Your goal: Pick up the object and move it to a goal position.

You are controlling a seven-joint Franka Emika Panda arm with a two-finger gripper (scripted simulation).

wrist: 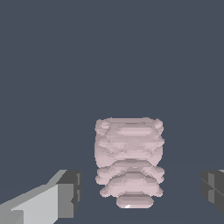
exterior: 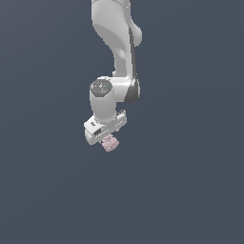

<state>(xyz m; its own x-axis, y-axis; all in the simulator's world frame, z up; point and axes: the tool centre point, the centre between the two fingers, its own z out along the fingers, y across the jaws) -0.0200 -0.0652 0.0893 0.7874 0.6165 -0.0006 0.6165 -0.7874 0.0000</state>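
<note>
Jaws spread wide, gripping nothing: in the wrist view the two dark finger pads (wrist: 72, 192) sit far apart with clear gaps on both sides of the object (wrist: 129, 159). Object (pale pink, bumpy, berry-like lump) lies between the fingers, touching neither pad. In the exterior view the gripper (exterior: 107, 141) points down and the object (exterior: 111, 143) peeks out just under the white hand, mostly in view. Can't tell whether it rests on the surface; the ground is one flat dark blue-grey field. Above that, the white arm (exterior: 116, 43) runs up out of frame.
</note>
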